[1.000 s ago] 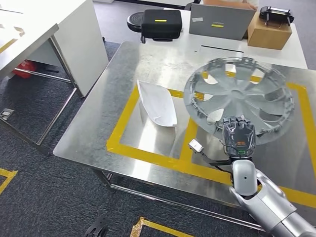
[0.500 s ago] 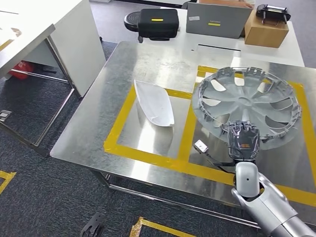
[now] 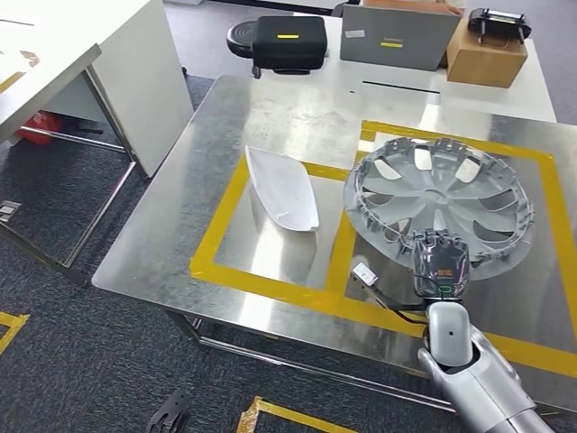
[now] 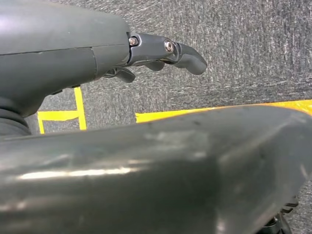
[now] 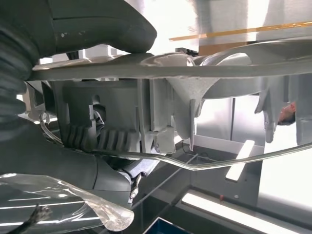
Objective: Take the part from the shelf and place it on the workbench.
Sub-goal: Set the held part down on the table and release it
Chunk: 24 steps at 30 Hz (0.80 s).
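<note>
Wheel cover (image 3: pixel 439 200) has dropped lower over the workbench (image 3: pixel 204 180) inside the yellow tape square (image 3: pixel 286 280), right hand (image 3: pixel 441 264) gripping its near rim; placement looks close. Right wrist: thumb (image 5: pixel 103 22) clamps the rim. Left wrist: left hand (image 4: pixel 165 51) hangs, seemingly holding nothing.

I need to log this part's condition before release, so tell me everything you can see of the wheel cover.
The wheel cover is a round, silver-grey disc that looks like plastic, with curved spokes around a central hub and openings between them. Small clips and a thin wire ring line its rim. It lies inner side up over the right yellow-taped square of the steel workbench. The right hand grips its near rim. No damage is visible.
</note>
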Tool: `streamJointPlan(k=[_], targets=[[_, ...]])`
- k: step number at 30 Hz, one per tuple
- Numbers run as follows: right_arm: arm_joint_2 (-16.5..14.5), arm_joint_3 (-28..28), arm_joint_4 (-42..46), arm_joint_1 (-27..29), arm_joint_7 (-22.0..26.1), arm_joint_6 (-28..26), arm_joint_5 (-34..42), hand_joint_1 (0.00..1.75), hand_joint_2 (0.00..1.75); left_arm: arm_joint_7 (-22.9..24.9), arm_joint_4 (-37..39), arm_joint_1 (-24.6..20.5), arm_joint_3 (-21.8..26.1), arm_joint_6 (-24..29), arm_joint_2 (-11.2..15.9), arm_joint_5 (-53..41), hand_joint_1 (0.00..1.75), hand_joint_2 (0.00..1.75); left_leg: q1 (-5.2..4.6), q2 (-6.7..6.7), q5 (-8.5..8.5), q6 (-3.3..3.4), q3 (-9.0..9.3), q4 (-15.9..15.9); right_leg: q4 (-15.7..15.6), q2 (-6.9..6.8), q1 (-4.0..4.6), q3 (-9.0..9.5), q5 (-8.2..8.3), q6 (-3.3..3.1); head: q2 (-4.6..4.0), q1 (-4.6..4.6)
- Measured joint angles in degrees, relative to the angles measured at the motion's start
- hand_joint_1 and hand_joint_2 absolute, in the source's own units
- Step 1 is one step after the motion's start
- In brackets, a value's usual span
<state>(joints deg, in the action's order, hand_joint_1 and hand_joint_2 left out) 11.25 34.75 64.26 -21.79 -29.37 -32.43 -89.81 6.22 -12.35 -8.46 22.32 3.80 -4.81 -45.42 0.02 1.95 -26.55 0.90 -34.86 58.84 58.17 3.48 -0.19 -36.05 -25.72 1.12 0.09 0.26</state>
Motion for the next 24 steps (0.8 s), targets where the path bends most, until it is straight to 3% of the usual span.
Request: streamJointPlan(k=[1, 5, 8, 12, 20, 24], targets=[[-0.3, -0.6, 0.0, 0.1, 0.4, 0.1, 0.0, 1.75, 1.75, -0.2, 0.0, 0.0, 0.0, -0.2, 0.1, 0.0, 0.00, 0.00, 0.00, 0.00, 0.00, 0.00, 0.00, 0.0, 0.0, 0.01, 0.00, 0.00, 0.00, 0.00, 0.00, 0.01], [-1.8, -3.0, 0.0, 0.4, 2.7, 0.4, 0.0, 0.00, 0.00, -1.0, 0.0, 0.1, 0.1, -1.5, 0.3, 0.1, 0.00, 1.75, 0.00, -0.01, 0.00, 0.00, 0.01, 0.0, 0.0, 0.01, 0.00, -0.01, 0.00, 0.00, 0.00, 0.00], [-2.9, -4.8, -0.1, 0.6, 4.5, 0.8, 0.0, 0.00, 0.00, -1.5, 0.0, 0.1, 0.1, -2.4, 0.6, 0.1, 0.00, 1.75, 0.00, -0.01, 0.00, 0.00, 0.01, 0.0, 0.0, 0.01, 0.01, -0.01, 0.00, 0.00, 0.00, 0.01], [-4.2, -6.8, -0.2, 1.1, 5.8, 1.2, -0.1, 0.00, 0.00, -1.6, 0.0, 0.1, 0.1, -2.5, 0.8, -0.1, 0.00, 0.00, 0.00, -0.01, 0.00, 0.00, 0.00, 0.0, 0.0, 0.01, 0.01, -0.02, 0.00, 0.00, 0.00, -0.01], [-5.9, -10.0, -0.2, 1.2, 7.4, 4.3, -0.2, 0.00, 0.00, -1.7, 0.0, 0.1, 0.3, -2.9, 1.1, -0.6, 0.00, 0.00, 0.00, -0.01, 0.00, 0.00, 0.01, 0.0, 0.0, 0.01, 0.00, 0.00, 0.00, -0.01, 0.00, 0.01], [-6.0, -10.2, -0.2, 0.8, 5.2, 8.1, -0.2, 0.00, 0.00, -1.7, 0.0, 0.1, 0.5, -3.5, 1.2, -0.7, 0.00, 0.00, 0.00, -0.01, 0.00, 0.00, 0.01, 0.0, 0.0, 0.01, 0.00, 0.02, 0.00, 0.00, 0.00, 0.00]])
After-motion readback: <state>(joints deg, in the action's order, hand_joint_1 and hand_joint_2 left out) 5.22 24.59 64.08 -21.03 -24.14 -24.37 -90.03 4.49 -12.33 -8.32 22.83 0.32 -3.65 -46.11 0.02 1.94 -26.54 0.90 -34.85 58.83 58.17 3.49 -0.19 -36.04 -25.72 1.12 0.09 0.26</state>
